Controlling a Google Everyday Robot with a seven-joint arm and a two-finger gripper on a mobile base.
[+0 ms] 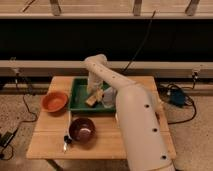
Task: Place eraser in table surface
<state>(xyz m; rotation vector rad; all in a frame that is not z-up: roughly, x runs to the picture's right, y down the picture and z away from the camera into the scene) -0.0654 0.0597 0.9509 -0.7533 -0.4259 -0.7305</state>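
Gripper point(94, 90) low over green tray point(79, 100) (eraser point(93, 100) close by), table surface point(50, 139), orange bowl point(54, 101)

My gripper point(95, 91) hangs low over the green plastic tray point(76, 98), jaws spread wide, just above the tan wooden eraser block point(92, 100). The tray's raised rim hems me in, and a pale upright container point(108, 96) stands just to my right inside it. On the light wooden plank tabletop point(47, 136), an orange-red round bowl point(54, 101) blocks the left. A dark brown bowl point(82, 129) sits near the tray's near edge, with a small dark object point(66, 140) beside it. Bare planks show at the near left corner and right of the brown bowl. My own white arm point(137, 125) covers the right side.
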